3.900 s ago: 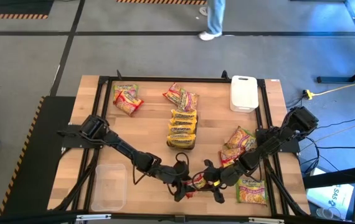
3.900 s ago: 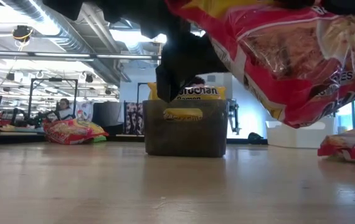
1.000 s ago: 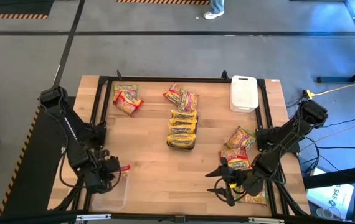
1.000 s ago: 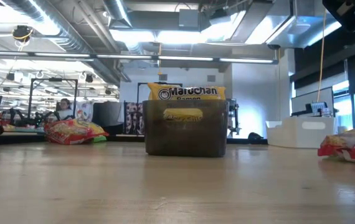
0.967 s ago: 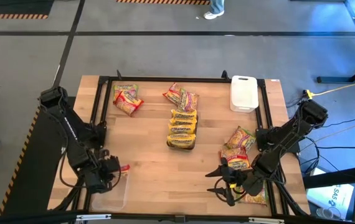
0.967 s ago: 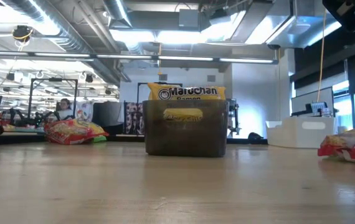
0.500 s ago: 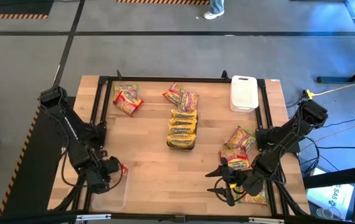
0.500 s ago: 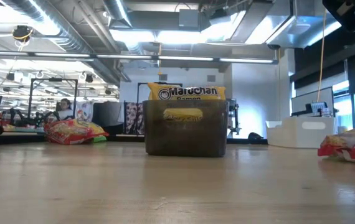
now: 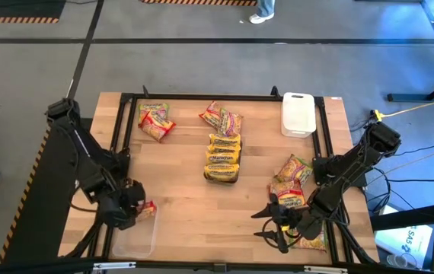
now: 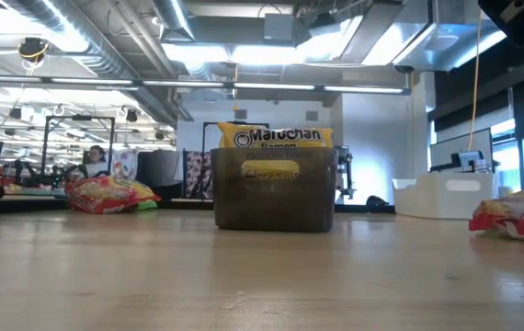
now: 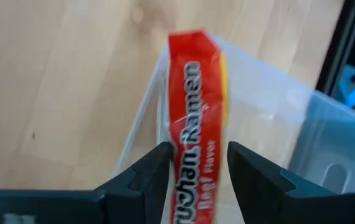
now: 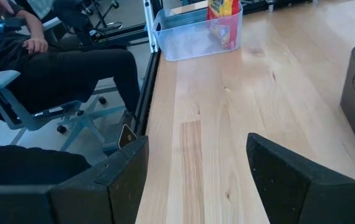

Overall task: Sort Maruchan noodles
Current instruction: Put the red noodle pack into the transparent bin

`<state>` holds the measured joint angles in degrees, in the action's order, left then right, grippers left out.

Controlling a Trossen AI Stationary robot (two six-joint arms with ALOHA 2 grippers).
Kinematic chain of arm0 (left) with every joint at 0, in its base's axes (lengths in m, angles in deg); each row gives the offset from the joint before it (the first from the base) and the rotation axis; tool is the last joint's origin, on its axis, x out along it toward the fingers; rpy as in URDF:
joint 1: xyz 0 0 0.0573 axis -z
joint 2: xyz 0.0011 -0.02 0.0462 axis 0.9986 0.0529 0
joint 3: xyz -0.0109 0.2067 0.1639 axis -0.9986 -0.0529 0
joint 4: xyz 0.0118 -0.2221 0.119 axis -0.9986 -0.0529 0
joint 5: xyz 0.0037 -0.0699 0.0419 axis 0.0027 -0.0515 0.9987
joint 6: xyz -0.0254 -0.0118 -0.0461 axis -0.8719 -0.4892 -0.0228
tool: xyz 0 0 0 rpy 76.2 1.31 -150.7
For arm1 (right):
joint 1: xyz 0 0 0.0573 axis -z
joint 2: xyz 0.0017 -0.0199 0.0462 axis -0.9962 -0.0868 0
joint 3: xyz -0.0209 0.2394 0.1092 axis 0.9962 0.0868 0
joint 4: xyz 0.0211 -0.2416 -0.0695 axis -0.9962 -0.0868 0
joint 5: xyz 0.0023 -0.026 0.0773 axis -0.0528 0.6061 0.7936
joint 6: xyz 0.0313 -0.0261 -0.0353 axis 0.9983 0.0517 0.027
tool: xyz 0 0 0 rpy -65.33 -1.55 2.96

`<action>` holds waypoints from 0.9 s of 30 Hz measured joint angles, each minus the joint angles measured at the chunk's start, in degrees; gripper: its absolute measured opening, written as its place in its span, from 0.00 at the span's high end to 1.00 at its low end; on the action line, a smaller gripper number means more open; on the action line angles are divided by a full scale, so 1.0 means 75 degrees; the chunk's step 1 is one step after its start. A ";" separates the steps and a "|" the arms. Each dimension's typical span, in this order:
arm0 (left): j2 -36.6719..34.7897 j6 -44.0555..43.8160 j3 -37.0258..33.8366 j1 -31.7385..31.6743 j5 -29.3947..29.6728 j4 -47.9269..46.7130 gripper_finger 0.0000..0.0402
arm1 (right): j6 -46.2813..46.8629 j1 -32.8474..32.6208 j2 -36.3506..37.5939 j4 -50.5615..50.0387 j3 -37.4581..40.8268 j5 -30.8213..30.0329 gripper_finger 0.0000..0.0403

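Left gripper [image 11: 196, 165]: clenched on red packet [image 11: 196, 124], edge-up over clear tray [image 9: 133, 232]. I'd lower it inside the wall before letting go. Right gripper [image 12: 193, 171]: fingers spread, empty, waiting by near-right packets [image 9: 289, 186].

Wooden table [image 9: 179, 190] bordered by a dark frame, standing on a grey floor [image 9: 202, 65]. A white tray [image 9: 298, 114] sits at the table's far right corner. A dark tray [image 10: 274, 188] stands at the centre of the table, long axis running from the far edge toward the near edge. A clear tray [image 9: 132, 236] rests at the near left corner; in the right wrist view it appears as a transparent bin [image 12: 193, 36] against the table's edge. Beyond that edge, a person [image 12: 53, 68] in dark clothing sits on a wheeled chair [image 12: 40, 115]. At the far side of the floor, a second person's legs [image 9: 263, 11] are visible. A yellow cable [image 9: 415, 110] trails across the floor past the table's right edge.
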<state>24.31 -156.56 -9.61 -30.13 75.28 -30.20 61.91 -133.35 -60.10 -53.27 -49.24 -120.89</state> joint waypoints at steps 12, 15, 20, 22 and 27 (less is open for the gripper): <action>-0.0281 -0.0210 0.0000 -0.0192 0.1687 0.0218 0.61 | 0.0002 -0.0001 0.0000 -0.0123 0.0000 0.0006 0.38; -0.0281 0.0198 0.0000 -0.0459 0.2394 0.0786 0.61 | -0.0178 0.0080 0.0090 -0.0205 0.0003 0.0077 0.38; -0.0278 0.1347 0.0000 -0.0935 0.3378 0.2259 0.61 | 0.0149 0.0211 0.0578 -0.1258 0.0002 -0.0062 0.38; -0.0275 0.1815 0.0000 -0.1142 0.3880 0.3008 0.61 | 0.0578 0.0265 0.0847 -0.2043 0.0003 -0.0123 0.38; -0.0177 0.3261 0.0009 -0.1657 0.4319 0.4807 0.61 | 0.2123 0.0248 0.1234 -0.4258 0.0000 0.0038 0.38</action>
<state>22.98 -132.10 -9.55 -42.56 107.67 5.85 77.83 -131.50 -50.84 -85.21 -49.24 -120.60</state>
